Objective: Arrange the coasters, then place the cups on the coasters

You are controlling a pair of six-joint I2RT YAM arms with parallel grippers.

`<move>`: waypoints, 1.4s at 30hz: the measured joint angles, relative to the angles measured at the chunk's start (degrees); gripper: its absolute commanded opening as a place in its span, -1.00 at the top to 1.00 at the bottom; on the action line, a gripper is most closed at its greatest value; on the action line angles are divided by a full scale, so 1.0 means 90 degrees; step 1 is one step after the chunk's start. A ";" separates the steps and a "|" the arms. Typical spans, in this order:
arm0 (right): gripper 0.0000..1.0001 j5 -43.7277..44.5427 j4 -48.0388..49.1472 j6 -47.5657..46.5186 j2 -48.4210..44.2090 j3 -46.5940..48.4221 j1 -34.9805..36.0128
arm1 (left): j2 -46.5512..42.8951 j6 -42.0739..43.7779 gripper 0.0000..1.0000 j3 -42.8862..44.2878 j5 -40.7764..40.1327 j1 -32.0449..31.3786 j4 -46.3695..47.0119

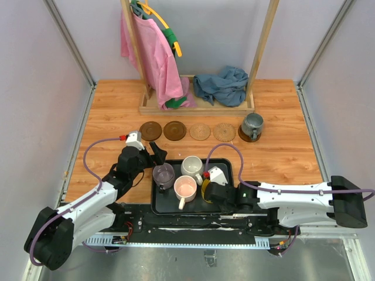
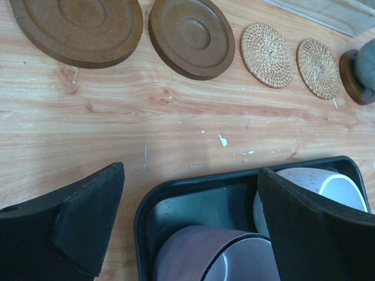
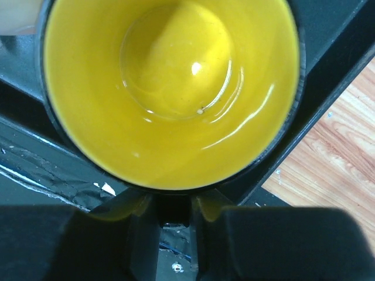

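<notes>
Tray (image 1: 164, 206), black, near the arms: yellow mug (image 3: 170, 88) at its 4 o'clock, right gripper (image 3: 174, 211) at the mug's rim (whether its jaws pinch it cannot be told). Left gripper (image 2: 190, 172), jaws spread wide, hovers over purple mug (image 2: 205, 252) at 9 o'clock. Coasters (image 1: 176, 130) line 12 o'clock; the rightmost carries grey-blue mug (image 1: 252, 124).

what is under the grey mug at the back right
A dark wood coaster lies under the grey mug. Only the coaster's rim shows around the mug's base; its middle is covered by the mug.
</notes>
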 measured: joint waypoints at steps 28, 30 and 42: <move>0.99 0.1909 -0.0925 -0.0138 -0.0578 0.0755 0.0313 | 0.0002 -0.0024 -0.99 -0.0002 -0.0010 -0.0034 0.0000; 0.99 0.2171 -0.1013 -0.0180 -0.0588 0.0918 0.0180 | 0.0027 -0.0024 -0.99 0.0000 -0.0019 -0.0034 0.0012; 0.99 0.2254 -0.0338 -0.1129 0.0058 0.1885 -0.2601 | 0.0578 0.0175 -0.99 0.0444 -0.0112 -0.0034 0.0044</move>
